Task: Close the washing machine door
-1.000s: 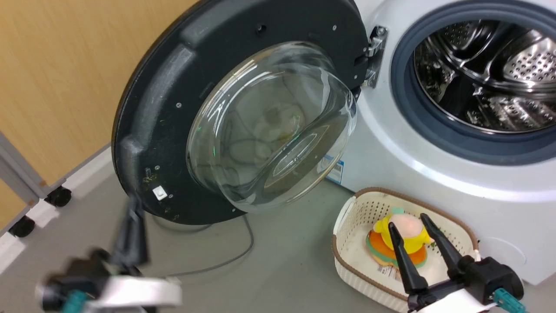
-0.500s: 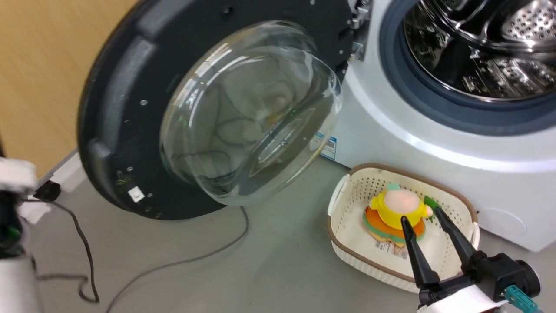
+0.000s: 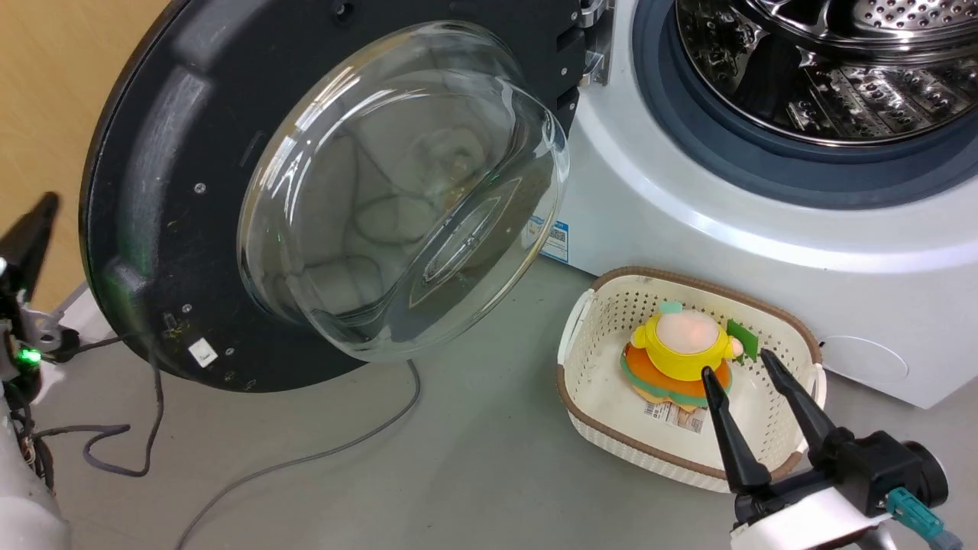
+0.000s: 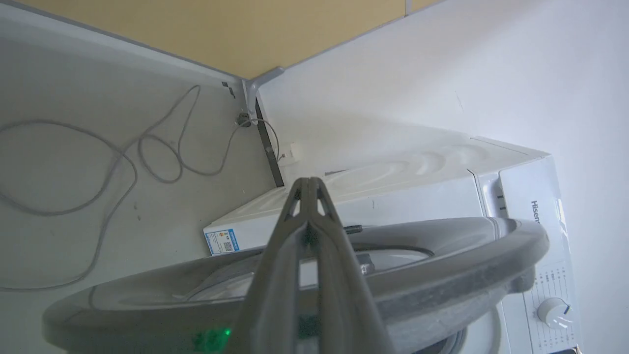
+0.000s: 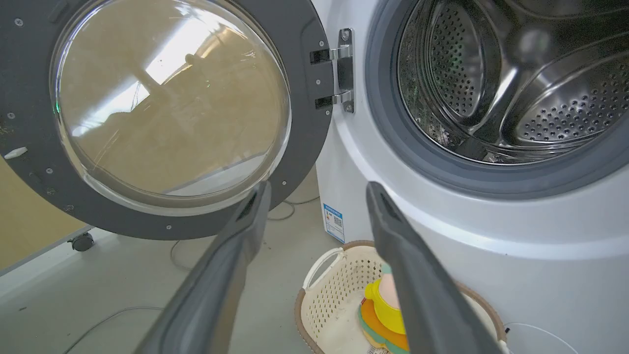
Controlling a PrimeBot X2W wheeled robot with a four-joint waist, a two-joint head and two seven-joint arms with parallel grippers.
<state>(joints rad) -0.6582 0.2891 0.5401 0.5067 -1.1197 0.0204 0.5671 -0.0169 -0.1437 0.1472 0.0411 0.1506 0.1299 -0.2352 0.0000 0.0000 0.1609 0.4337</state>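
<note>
The washing machine door (image 3: 191, 137) stands swung wide open to the left, its clear glass bowl (image 3: 397, 191) bulging toward me. Its metal hinge (image 5: 341, 69) joins it to the white washing machine (image 3: 688, 221), whose steel drum (image 5: 491, 83) lies open inside the grey gasket. My left gripper (image 3: 47, 206) is shut, its fingers pointing up just left of the door's outer rim. In the left wrist view the shut left gripper (image 4: 308, 182) crosses the door's rim (image 4: 442, 255), seen edge-on; I cannot tell if they touch. My right gripper (image 3: 736, 365) is open and empty above the basket, also shown open in the right wrist view (image 5: 318, 189).
A cream perforated basket (image 3: 611, 305) holding a yellow and orange plush toy (image 3: 680, 351) sits on the floor in front of the machine. Grey cables (image 3: 306, 458) trail over the floor below the door. A yellow wall (image 3: 46, 92) rises behind the door.
The head camera has shifted, so the whole scene sits higher and to the left. My left gripper has moved from below the door's bottom rim to beside its left rim. The right gripper holds its pose.
</note>
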